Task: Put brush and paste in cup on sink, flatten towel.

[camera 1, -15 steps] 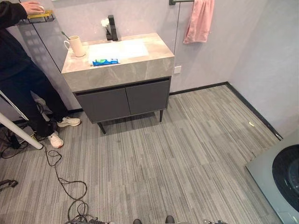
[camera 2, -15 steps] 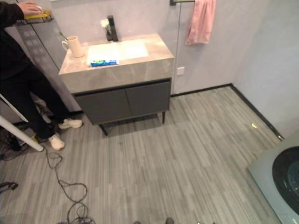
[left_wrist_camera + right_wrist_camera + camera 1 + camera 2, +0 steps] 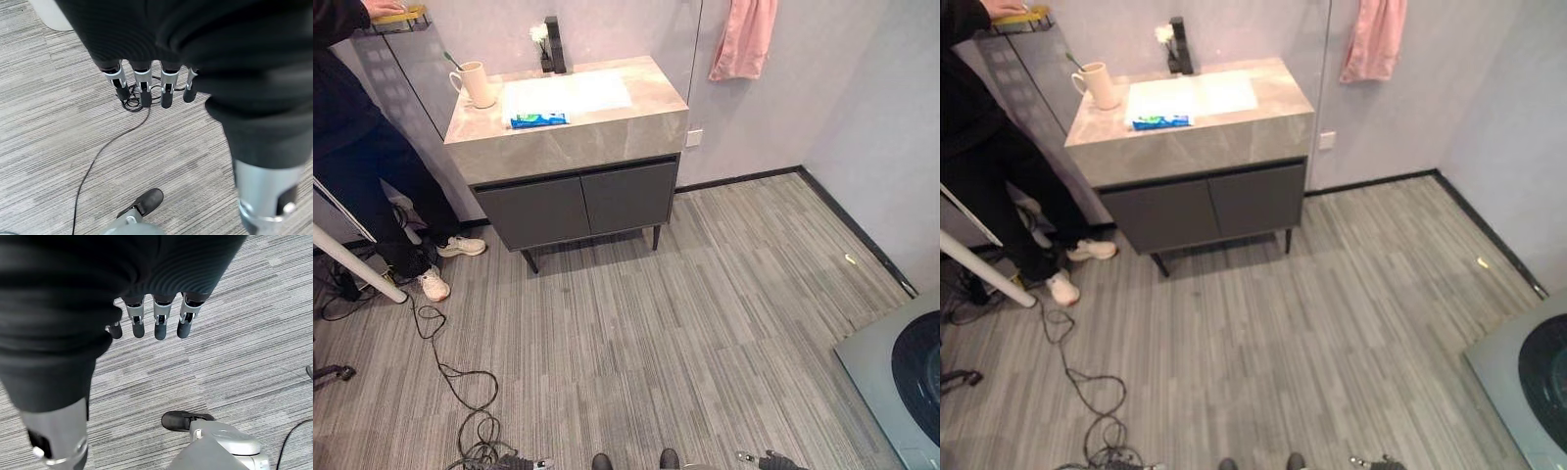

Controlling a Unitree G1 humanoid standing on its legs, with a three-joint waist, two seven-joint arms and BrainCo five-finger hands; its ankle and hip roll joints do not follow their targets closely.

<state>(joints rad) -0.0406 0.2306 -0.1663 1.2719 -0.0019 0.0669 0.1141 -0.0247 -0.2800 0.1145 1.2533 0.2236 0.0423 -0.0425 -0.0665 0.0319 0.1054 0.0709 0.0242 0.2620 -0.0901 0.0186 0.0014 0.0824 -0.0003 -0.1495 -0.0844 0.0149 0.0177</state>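
Both hands hang low over the striped grey floor, the left hand [image 3: 146,88] and right hand [image 3: 156,320] with fingers straight and relaxed, holding nothing. Best to walk up square to the vanity [image 3: 573,196] first. On its stone top [image 3: 646,108] lies the paste [image 3: 538,120]; the cup [image 3: 476,84] already holds a brush. The pink towel [image 3: 744,37] hangs bunched on the far wall.

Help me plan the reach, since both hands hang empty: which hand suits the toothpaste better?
Probably the left. The toothpaste and cup lie on the sink counter's left side. Left hand and right hand both hang open above the floor, far off.
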